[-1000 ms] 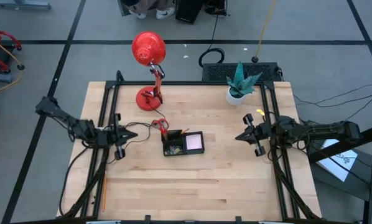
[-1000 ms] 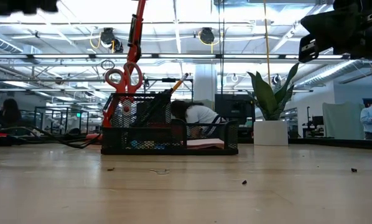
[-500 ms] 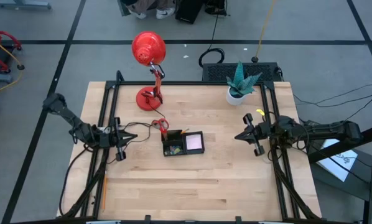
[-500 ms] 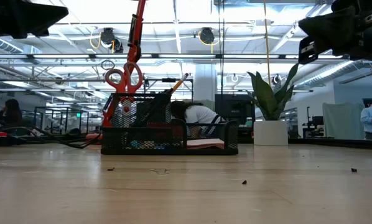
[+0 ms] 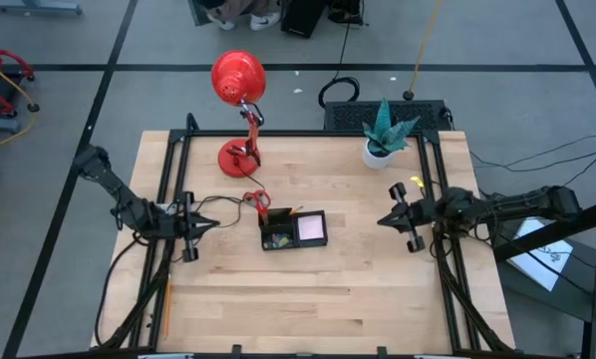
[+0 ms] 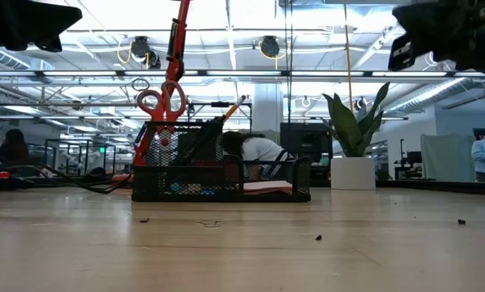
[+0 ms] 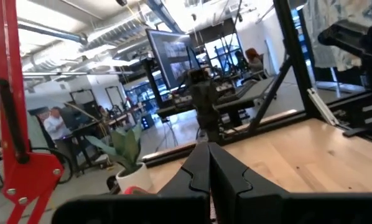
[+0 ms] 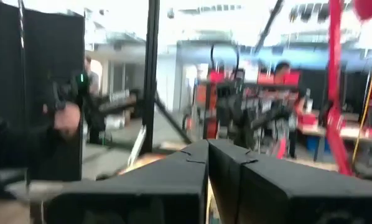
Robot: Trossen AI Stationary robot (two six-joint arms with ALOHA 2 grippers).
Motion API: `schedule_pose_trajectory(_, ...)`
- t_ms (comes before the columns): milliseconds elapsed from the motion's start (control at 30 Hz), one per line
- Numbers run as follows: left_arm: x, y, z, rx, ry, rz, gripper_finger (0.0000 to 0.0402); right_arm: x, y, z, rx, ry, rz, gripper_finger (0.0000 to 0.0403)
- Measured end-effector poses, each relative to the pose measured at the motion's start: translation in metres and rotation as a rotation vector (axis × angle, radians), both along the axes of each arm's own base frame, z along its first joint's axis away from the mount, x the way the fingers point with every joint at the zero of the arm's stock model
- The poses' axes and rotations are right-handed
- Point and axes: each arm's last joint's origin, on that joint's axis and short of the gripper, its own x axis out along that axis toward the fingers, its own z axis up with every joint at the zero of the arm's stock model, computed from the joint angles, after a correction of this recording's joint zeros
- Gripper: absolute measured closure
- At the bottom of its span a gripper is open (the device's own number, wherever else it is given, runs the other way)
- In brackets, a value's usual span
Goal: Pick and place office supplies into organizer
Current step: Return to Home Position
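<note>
Behind organizer mesh, small supplies indistinct, scissors handles poking above

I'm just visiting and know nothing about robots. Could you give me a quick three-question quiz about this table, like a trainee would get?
1. True or false: the red-handled scissors stand handles-up in the organizer.
2. The organizer lies: A) between the left gripper and the right gripper; B) against the plant pot; C) under the lamp shade.
3. Fill in: both grippers' fingers are ___, holding nothing.
Key: 1 true; 2 A; 3 shut.
</note>
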Motion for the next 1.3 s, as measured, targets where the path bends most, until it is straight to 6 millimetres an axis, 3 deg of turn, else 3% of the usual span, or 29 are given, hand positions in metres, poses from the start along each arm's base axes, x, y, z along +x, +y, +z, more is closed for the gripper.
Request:
schedule_pose_trajectory(533,-0.003,-0.003,-0.005,-0.080,0.056,0.052,0.0401,0.001,0.002,-0.004,0.057,0.052,-0.025,0.0403)
schedule_pose_trajectory(733,-0.005,-0.003,-0.006,-0.114,0.068,0.089,0.0401,0.002,-0.003,-0.007,0.155,0.086,-0.181,0.0403)
schedule_pose_trajectory(1300,-0.009,-0.009,-0.011,-0.239,0.104,0.033,0.0396,0.002,0.000,-0.008,0.157,0.104,-0.135,0.0403)
